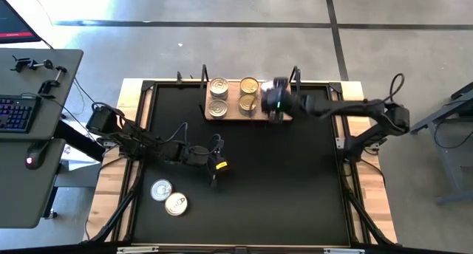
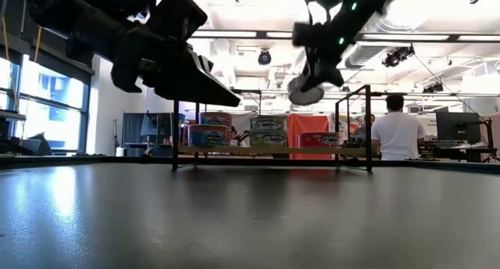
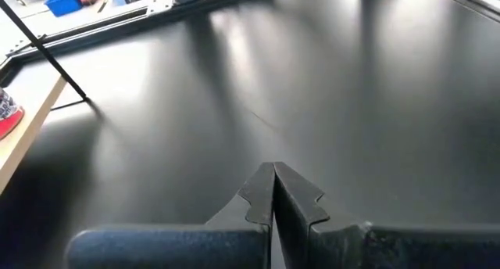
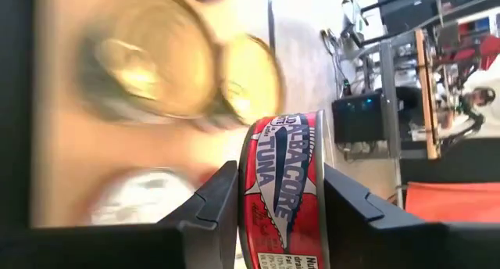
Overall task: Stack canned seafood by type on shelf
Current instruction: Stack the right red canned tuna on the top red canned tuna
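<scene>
Carrying a round red-labelled tin (image 4: 281,195) clamped between the right gripper (image 4: 280,199) fingers above the right end of the light-wood shelf board (image 1: 230,115), presumably to stack it on the red tin beside the gold-lidded tins (image 1: 249,86). Readable on its label: "TUNA". Left gripper (image 3: 273,192) pressed together, empty, hovering over the black counter mat (image 1: 295,195) near two silver-lidded tins (image 1: 168,196) at its front-left corner.

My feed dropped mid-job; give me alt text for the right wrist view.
The right gripper clamps a red-labelled tuna can on edge between its fingers, above the light-wood shelf. Two gold-lidded cans and a silver-lidded can stand blurred on the shelf.
</scene>
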Controlling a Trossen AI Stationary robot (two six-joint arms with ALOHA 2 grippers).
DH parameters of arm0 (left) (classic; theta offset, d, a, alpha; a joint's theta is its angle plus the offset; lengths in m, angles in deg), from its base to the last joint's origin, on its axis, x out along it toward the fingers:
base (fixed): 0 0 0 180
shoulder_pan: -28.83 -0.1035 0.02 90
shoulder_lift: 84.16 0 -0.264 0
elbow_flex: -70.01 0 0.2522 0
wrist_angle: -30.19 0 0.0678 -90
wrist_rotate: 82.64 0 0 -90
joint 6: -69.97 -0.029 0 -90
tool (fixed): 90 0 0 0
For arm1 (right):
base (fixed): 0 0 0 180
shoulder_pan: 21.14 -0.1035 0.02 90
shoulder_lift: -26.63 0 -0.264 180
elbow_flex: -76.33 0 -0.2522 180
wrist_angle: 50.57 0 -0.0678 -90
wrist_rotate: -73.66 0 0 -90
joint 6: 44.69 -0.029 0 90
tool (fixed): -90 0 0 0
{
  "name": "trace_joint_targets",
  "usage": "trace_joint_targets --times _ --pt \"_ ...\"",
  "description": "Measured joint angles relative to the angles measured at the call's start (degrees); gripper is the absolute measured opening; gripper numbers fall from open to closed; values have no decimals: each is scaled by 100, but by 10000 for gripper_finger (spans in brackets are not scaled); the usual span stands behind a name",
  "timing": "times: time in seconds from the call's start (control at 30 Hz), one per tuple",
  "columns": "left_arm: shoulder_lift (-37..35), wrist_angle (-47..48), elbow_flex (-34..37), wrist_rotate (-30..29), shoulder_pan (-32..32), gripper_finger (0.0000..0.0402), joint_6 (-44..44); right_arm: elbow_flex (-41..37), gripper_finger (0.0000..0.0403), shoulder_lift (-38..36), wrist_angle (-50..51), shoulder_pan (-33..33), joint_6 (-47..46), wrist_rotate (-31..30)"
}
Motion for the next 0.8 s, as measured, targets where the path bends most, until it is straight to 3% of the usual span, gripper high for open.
trace_joint_targets --times 0.13,0.3,0.63,0.8 --pt "-1 11 0 0 4 0 12 -29 113 114 -300 806 384 635" --pt "0 -15 0 0 4 0 5 -29 113 661 -513 1121 717 829" --pt "0 -19 0 0 8 0 16 -18 113 1270 -429 1159 942 241" --pt "0 -9 0 0 8 0 71 -20 154 1219 -365 1126 772 220"
